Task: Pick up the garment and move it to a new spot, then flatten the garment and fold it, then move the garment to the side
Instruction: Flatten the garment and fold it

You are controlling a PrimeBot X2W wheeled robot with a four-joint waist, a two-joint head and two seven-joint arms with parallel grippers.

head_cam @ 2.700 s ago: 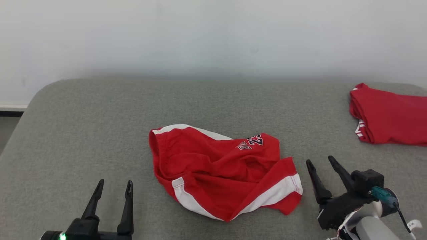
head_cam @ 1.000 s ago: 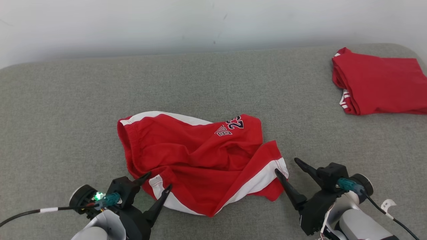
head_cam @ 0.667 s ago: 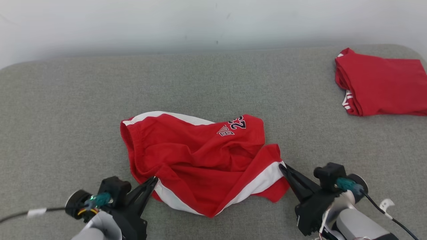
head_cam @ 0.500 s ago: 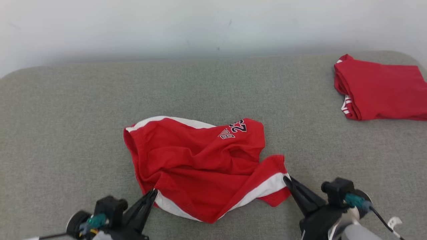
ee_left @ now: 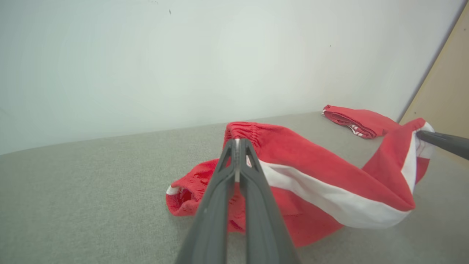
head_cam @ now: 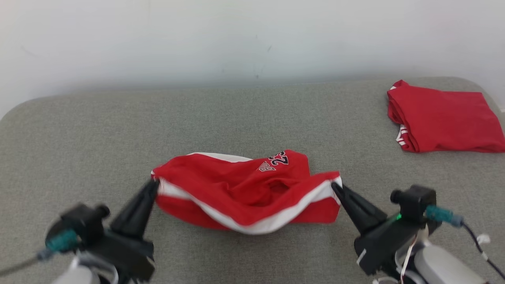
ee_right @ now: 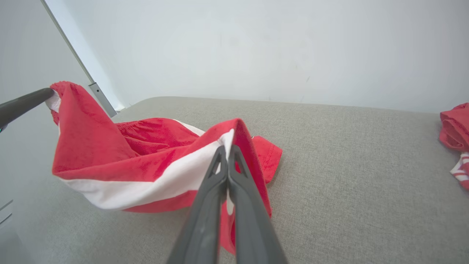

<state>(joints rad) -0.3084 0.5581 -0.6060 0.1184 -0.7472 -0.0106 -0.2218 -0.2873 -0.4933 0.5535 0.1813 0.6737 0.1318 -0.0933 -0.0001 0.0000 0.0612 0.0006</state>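
Note:
The garment (head_cam: 240,185) is a pair of red shorts with white side stripes and a printed number. It hangs between my two grippers, its near edge raised and sagging in the middle, its far part resting on the grey surface. My left gripper (head_cam: 154,183) is shut on the garment's left end, seen close up with the left gripper (ee_left: 237,143) pinching the white stripe. My right gripper (head_cam: 334,185) is shut on the right end, and the right gripper (ee_right: 227,148) clamps the white stripe of the garment (ee_right: 146,161).
A second red garment (head_cam: 442,116) lies folded at the far right of the grey padded surface (head_cam: 98,130). A pale wall (head_cam: 236,35) runs along the back. Bare grey surface extends left of and behind the shorts.
Both grippers shut on the ends of the shorts and lifted them, leaving the near edge sagging. The head camera tilted, shifting the whole picture.

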